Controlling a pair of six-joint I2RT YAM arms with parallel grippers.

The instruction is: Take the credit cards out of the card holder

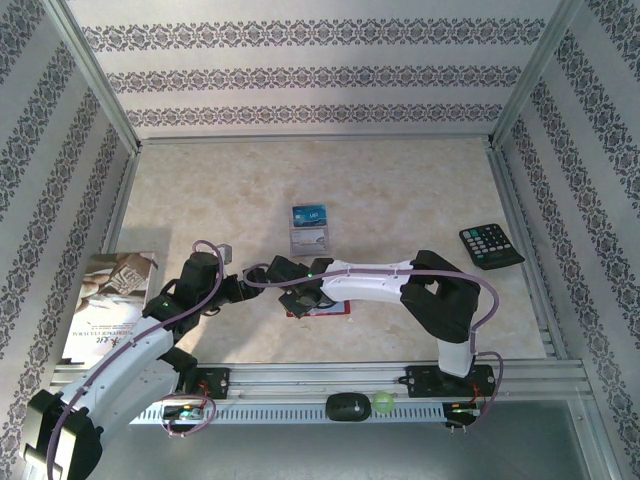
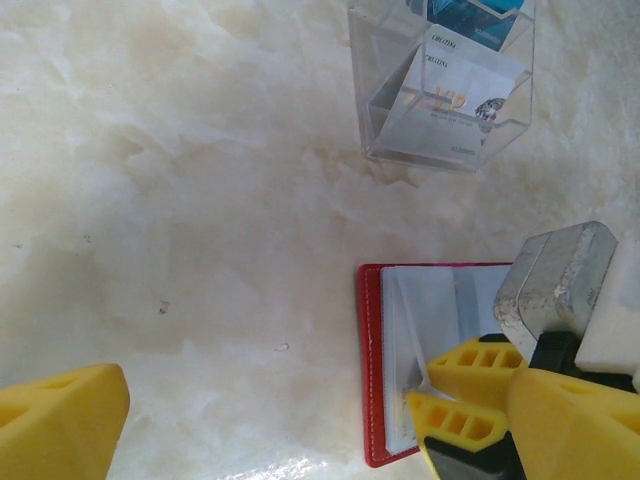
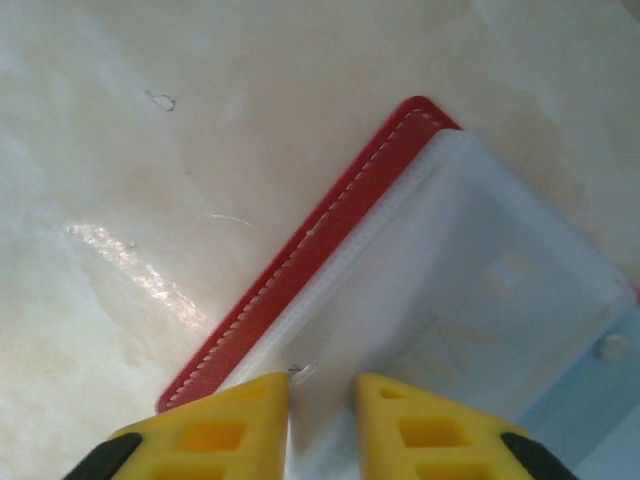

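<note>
Red card holder [image 3: 330, 240] lying open, right gripper [image 3: 322, 420] pinched narrow on its clear sleeve [image 3: 480, 270], left gripper [image 2: 320, 400] wide alongside

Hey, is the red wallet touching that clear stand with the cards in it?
Apart. The left wrist view shows bare table between wallet and stand.

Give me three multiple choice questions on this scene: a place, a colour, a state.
1. The black calculator lies: A) to the right of the card holder B) on the magazine C) between the arm bases.
2. The card holder's cover is: A) blue B) red C) black.
3. The left pincer is: A) shut on a card B) shut on the calculator C) open.
Answers: A, it sits far right in the top view; B, its stitched border is red; C, its jaws stand far apart.
</note>
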